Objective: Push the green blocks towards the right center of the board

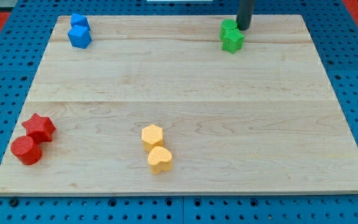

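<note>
With my tip (pixel 243 28) moving at the view's top, touching or just beside the upper-right edge of the two green blocks (pixel 231 36) (a bare rod, so nothing to open, close or grip), I read this as the start of the push: the greens sit stacked close together near the board's (pixel 185 81) top edge, right of centre. Next move looks like a shove down and rightward toward the right-middle, keeping both together. Blue pair (pixel 79 31) top left, red pair (pixel 33 139) bottom left, yellow pair (pixel 156 148) bottom centre, all well apart.
</note>
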`<state>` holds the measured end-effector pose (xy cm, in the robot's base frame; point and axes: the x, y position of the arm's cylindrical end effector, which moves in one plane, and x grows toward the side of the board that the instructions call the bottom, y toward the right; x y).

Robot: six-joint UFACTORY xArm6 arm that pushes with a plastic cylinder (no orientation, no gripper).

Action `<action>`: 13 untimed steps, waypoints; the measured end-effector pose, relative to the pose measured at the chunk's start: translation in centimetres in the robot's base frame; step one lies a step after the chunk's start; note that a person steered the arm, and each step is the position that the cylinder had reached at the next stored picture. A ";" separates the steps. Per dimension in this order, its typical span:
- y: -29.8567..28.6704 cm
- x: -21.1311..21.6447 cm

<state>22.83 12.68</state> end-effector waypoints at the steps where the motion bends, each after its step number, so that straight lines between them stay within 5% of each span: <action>1: -3.4 0.0; 3: -6.1 -3.4; 5: -11.3 -0.3; 8: -2.2 2.4; 13: 1.4 4.2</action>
<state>27.00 14.08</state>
